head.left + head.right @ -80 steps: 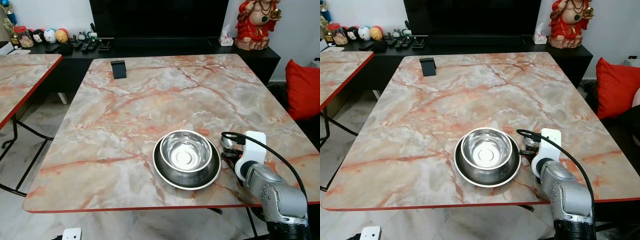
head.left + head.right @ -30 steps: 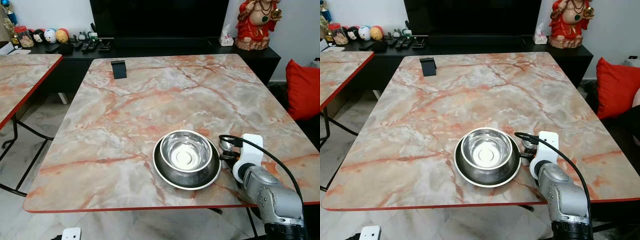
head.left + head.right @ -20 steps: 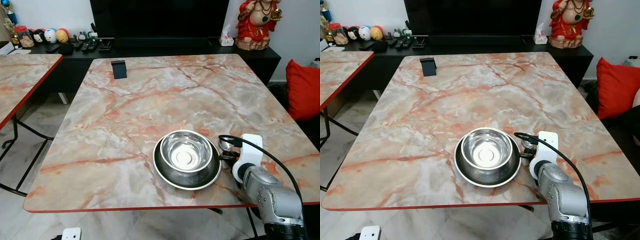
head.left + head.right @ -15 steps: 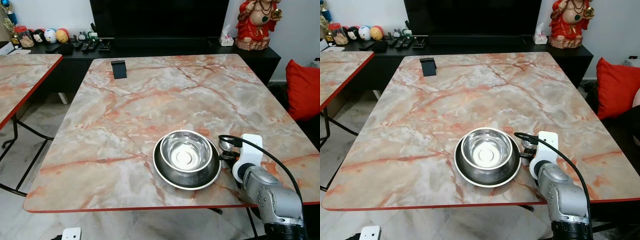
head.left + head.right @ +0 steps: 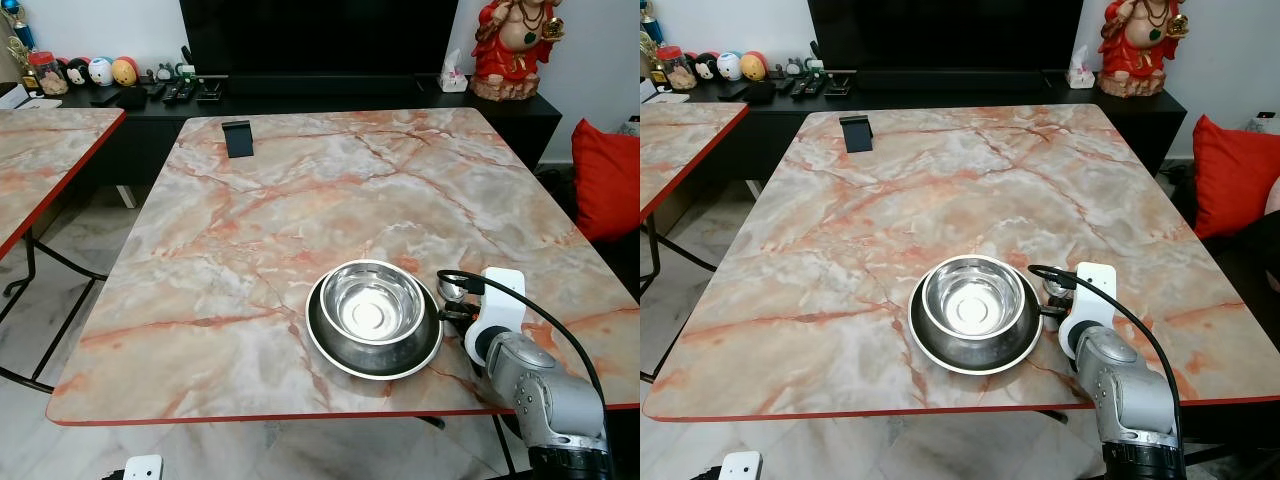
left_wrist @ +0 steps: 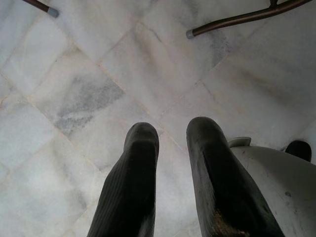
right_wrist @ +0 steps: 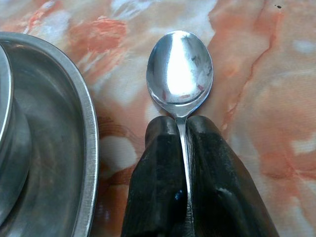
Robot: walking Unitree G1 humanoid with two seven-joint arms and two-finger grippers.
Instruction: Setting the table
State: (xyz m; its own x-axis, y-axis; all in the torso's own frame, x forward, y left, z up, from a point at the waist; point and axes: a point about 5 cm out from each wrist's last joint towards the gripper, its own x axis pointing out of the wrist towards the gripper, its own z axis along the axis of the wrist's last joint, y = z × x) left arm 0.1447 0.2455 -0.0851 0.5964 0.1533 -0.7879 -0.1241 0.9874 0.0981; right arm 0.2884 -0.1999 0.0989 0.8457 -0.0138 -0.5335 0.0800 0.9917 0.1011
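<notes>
My right end effector point(image 7: 181, 129) pinches the shiny metal spoon point(image 7: 180, 69) by its neck; I should lay it flat on the pink marble table point(image 5: 300, 200), just beside the round steel plate point(image 7: 74, 148), then let go slowly

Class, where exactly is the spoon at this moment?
The spoon is pinched in the right gripper over the marble table, just right of the steel plate holding the bowl.

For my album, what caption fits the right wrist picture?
Right gripper pinching a shiny spoon beside the steel plate on the marble table.
</notes>
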